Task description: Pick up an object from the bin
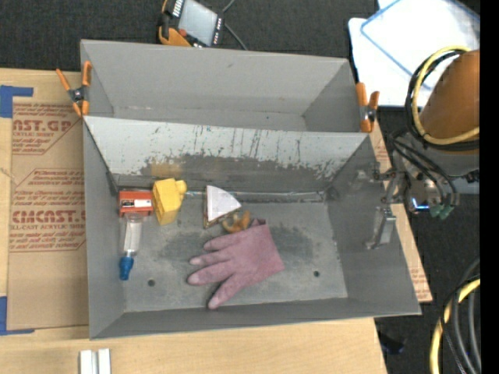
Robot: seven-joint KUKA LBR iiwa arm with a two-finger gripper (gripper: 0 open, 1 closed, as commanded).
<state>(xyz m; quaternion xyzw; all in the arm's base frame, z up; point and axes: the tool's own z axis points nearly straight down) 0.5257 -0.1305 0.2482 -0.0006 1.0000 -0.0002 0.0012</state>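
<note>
Pink rubber hand [240, 260] lying flat, gripper [380, 231] well apart, rightward

In the grey, dark-scuffed bin [234, 92], a pink glove [240, 260] is lying nearest the gripper [380, 238], with a white wedge [221, 202], yellow block [167, 199], red box [136, 203] and blue-capped tube [130, 241] showing beyond.

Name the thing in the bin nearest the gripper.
The pink glove, mid-floor. The gripper hangs over the bin's right wall; the white wedge, yellow block, red box and blue-capped tube lie farther left.

There are 1 pink glove [238, 262], 1 yellow block [168, 199], 1 red box [136, 203], 1 tube [131, 244], 1 white wedge [221, 203].
</note>
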